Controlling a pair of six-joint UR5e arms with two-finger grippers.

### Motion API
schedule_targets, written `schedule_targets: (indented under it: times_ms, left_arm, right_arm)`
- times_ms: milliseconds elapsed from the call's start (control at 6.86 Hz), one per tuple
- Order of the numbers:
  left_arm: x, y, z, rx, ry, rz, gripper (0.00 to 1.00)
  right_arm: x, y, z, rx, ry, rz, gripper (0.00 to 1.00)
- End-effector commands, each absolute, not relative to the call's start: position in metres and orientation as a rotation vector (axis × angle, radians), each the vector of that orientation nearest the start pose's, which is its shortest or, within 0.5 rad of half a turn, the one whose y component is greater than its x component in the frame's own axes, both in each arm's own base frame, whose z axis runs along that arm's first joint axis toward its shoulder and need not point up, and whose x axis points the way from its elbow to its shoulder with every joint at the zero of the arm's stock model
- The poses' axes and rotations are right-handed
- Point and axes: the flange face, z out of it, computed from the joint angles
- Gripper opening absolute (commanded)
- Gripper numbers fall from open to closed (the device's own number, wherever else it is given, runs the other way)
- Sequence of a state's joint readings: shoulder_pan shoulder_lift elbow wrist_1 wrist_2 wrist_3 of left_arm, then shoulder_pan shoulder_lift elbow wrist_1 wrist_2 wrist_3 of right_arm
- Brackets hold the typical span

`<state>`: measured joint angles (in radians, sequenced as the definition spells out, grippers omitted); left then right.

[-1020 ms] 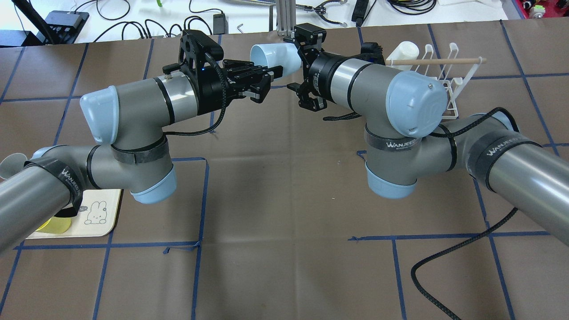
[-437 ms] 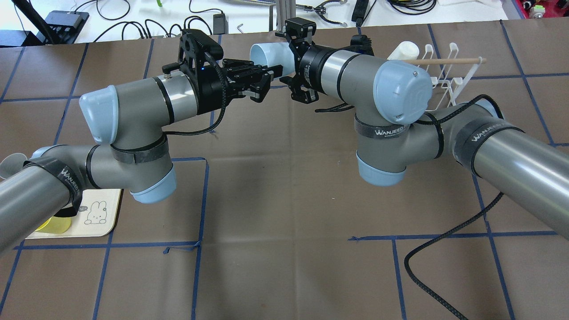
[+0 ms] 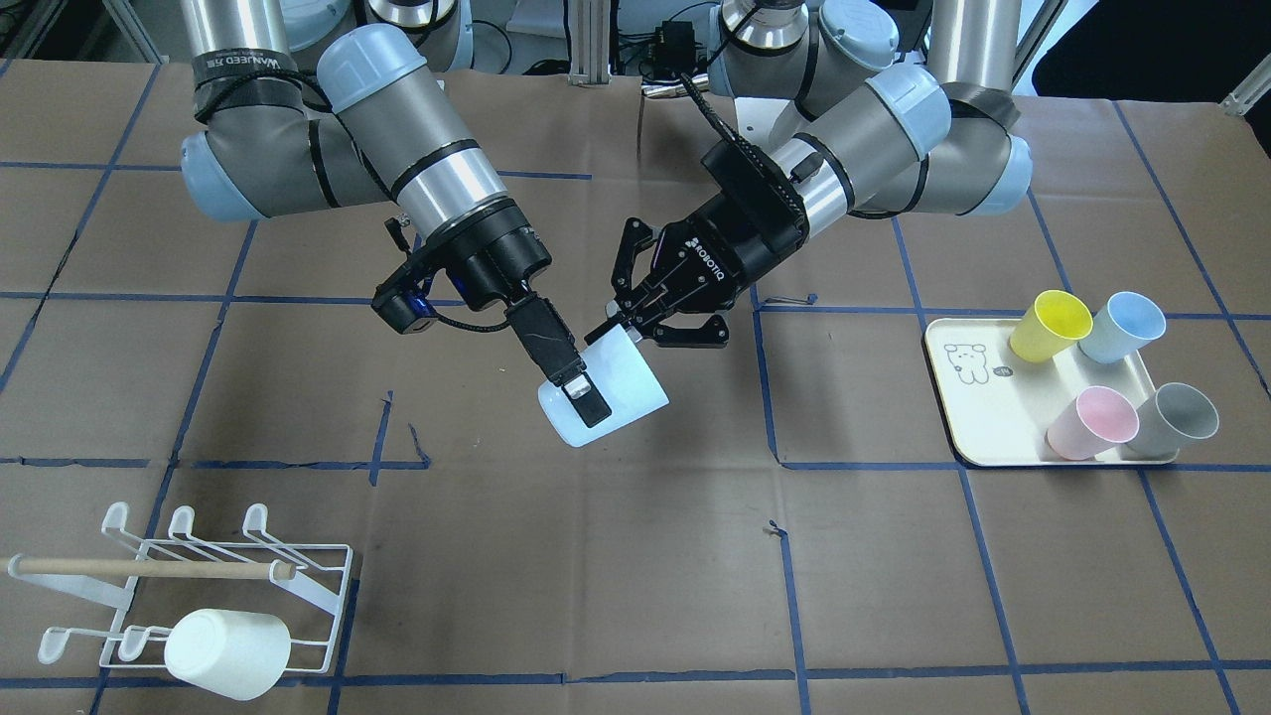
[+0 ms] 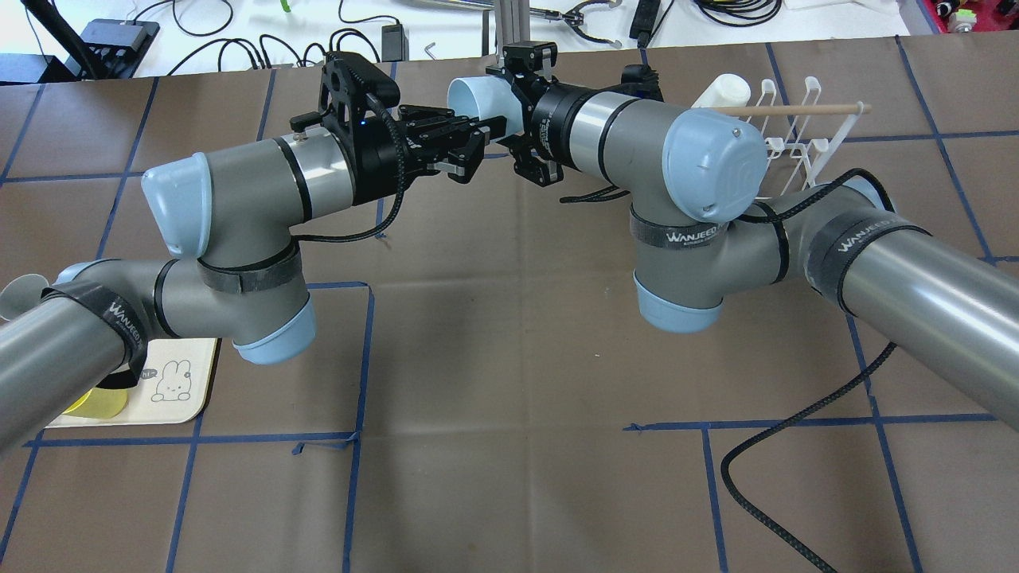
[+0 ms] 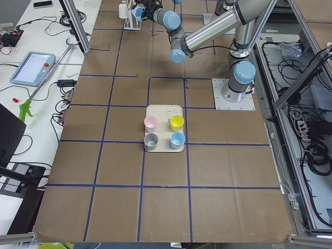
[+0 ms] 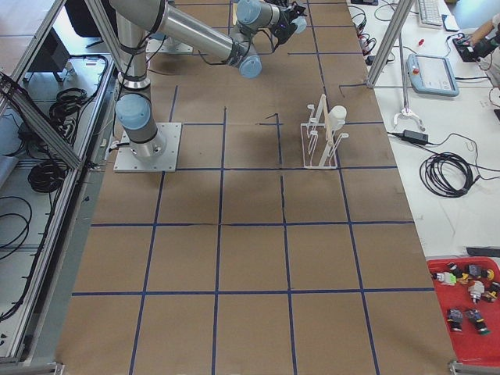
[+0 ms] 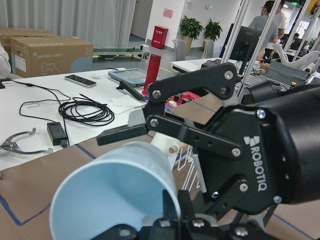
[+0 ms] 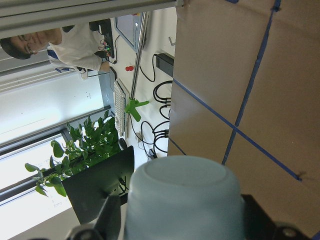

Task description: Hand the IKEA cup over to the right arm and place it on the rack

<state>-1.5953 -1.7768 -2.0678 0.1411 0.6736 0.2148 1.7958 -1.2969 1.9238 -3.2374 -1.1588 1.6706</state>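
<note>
handover | right claw has moved in over the last second, now spread round cup base, not clenched | left claw clamped on cup rim | judge: right clenches next, then left releases | rack well apart from right claw

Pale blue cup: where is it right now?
Front-facing view: the pale blue cup hangs above mid-table, between the left gripper and the right gripper.

The pale blue cup fills the gap between the right gripper's fingers; just past their tips the left gripper blocks the rim end. Below the fingers, open table runs to the rack, well apart, where a white cup takes up one row
</note>
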Motion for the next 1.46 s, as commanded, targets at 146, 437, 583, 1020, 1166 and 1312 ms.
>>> schedule_targets:
  times_ms: [146, 437, 583, 1020, 1166, 1312]
  left_arm:
    - [-0.223, -0.487, 0.377, -0.789, -1.977, 1.227, 0.13]
    - [-0.223, -0.488, 0.379, -0.784, -1.973, 1.226, 0.62]
    - [-0.223, -0.488, 0.381, -0.776, -1.972, 1.226, 0.83]
    - [-0.216, -0.485, 0.386, -0.766, -1.976, 1.242, 0.99]
    - [-0.204, -0.489, 0.388, -0.750, -1.977, 1.253, 0.99]
    - [-0.180, -0.495, 0.389, -0.711, -1.984, 1.271, 0.99]
  right_arm:
    - [0.294, -0.508, 0.384, 1.166, 1.703, -0.335, 0.44]
    - [0.294, -0.508, 0.385, 1.165, 1.701, -0.333, 0.39]
    - [0.294, -0.508, 0.384, 1.165, 1.702, -0.331, 0.35]
    - [0.295, -0.509, 0.386, 1.161, 1.702, -0.332, 0.22]
    - [0.295, -0.512, 0.384, 1.156, 1.704, -0.333, 0.14]
    - [0.288, -0.520, 0.387, 1.159, 1.694, -0.352, 0.11]
